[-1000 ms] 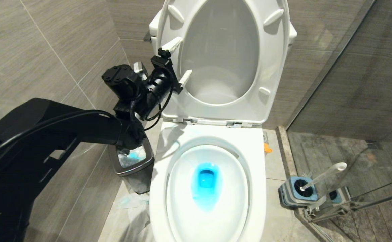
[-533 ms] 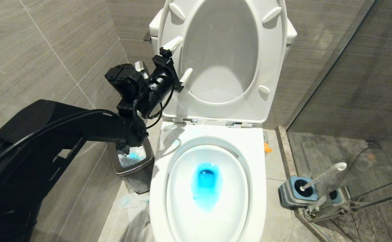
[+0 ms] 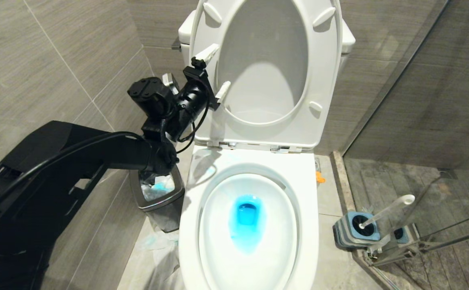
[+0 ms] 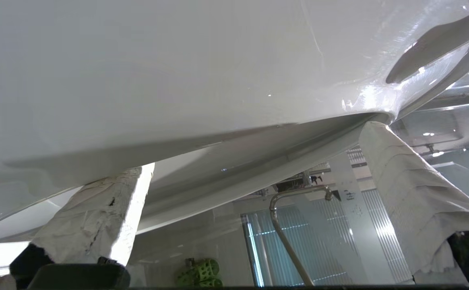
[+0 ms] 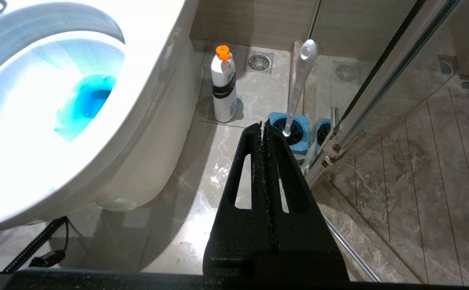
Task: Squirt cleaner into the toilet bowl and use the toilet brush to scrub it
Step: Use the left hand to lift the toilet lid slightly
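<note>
- The toilet bowl [image 3: 250, 257] is seen as a glossy white oval, its long axis running from the raised seat [image 3: 327, 80] toward the robot; the seat and lid are stood upright against the tank.
- The cleaner [image 3: 247, 223] is pooled vivid blue at the bottom of the bowl, with pale blue streaks left on the porcelain.
- The toilet brush [image 3: 387, 211] is found on the floor right of the bowl, its slim white handle tilted up and away from the bowl, seated in a grey-and-blue holder [image 3: 353, 231].
- The left gripper [image 3: 214, 70] is held up at the seat's left edge, its white-wrapped fingers [image 4: 403, 193] spread wide and empty.
- The right gripper [image 5: 265, 131] is parked low, right of the bowl, jaws pressed together on nothing.
- A white bottle [image 5: 223, 90] with an orange cap is stood beside the bowl; its label cannot be read.
</note>
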